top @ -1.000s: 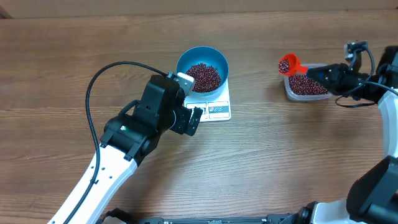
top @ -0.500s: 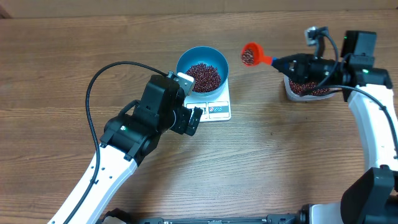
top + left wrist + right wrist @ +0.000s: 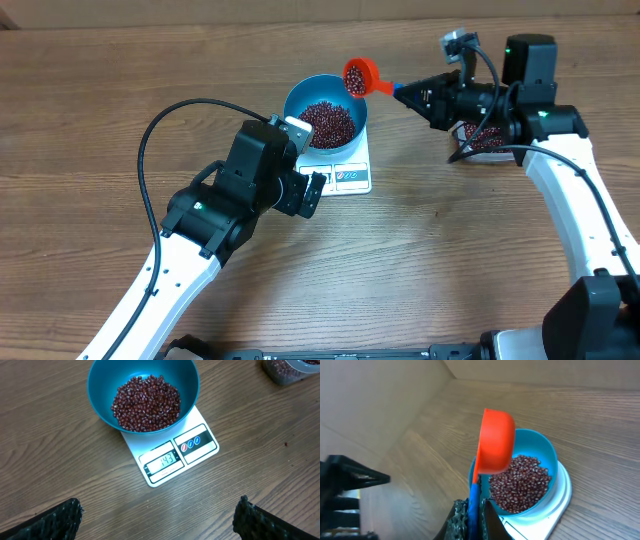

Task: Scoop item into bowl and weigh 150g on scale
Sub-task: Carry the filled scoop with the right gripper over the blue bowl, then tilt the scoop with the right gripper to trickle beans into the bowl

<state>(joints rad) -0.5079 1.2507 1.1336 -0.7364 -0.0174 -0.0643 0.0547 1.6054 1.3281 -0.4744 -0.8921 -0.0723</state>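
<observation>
The blue bowl (image 3: 295,100) stands on the white scale (image 3: 350,177) and holds a pile of dark red beans (image 3: 328,122). My right gripper (image 3: 405,92) is shut on the blue handle of an orange scoop (image 3: 357,77), which carries beans above the bowl's far right rim. In the right wrist view the scoop (image 3: 496,440) hangs over the bowl (image 3: 540,445), its handle pinched in the gripper (image 3: 474,510). My left gripper (image 3: 159,510) stands open over bare table, just in front of the scale (image 3: 170,462). The bowl (image 3: 100,395) and beans (image 3: 146,402) lie beyond it.
A clear plastic tub (image 3: 490,140) of beans sits at the right, partly hidden behind my right arm. It shows at the top right corner of the left wrist view as well, tub (image 3: 287,370). My left arm's black cable loops over the table's left side.
My right arm has carried the loaded scoop leftward from the tub to above the bowl's rim. The left arm has not moved.
</observation>
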